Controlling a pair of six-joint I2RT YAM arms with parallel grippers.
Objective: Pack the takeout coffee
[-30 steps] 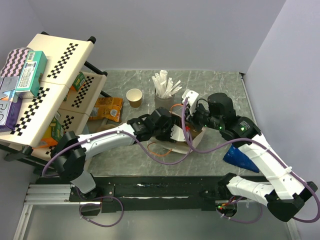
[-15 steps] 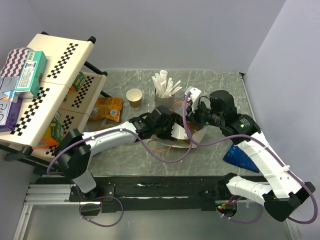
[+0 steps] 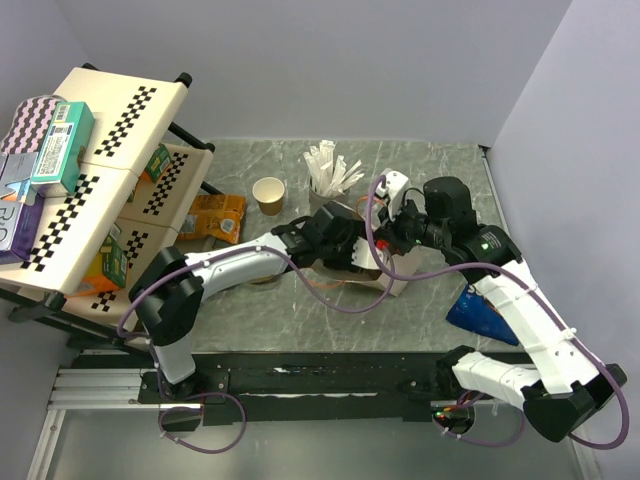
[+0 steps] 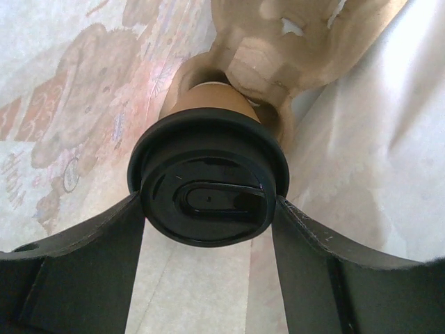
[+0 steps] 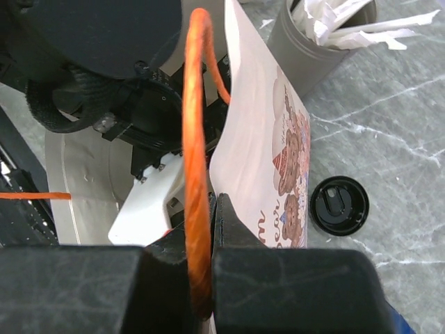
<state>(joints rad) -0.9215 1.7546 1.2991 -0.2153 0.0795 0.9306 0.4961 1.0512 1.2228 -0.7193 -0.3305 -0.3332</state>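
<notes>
A kraft coffee cup with a black lid (image 4: pixel 208 188) stands in the brown moulded carrier (image 4: pixel 306 42) inside a white paper bag (image 3: pixel 395 272) printed with bears. My left gripper (image 4: pixel 208 212) reaches into the bag, and its fingers (image 4: pixel 104 257) press both sides of the lid. In the top view the left gripper (image 3: pixel 352 250) is partly hidden by the bag. My right gripper (image 5: pixel 212 209) is shut on the bag's rim and orange handle (image 5: pixel 195 125), holding the bag open and upright. An open, lidless kraft cup (image 3: pixel 268 193) stands on the table to the left. A loose black lid (image 5: pixel 338 205) lies beside the bag.
A grey cup of white sticks (image 3: pixel 325 190) stands just behind the bag. A blue flat packet (image 3: pixel 482 315) lies at the right. A shelf rack (image 3: pixel 100 170) with boxes and an orange snack packet (image 3: pixel 215 215) take up the left side.
The right gripper has stayed shut on the bag's rim and barely moved. The left arm has reached further forward into the bag.
</notes>
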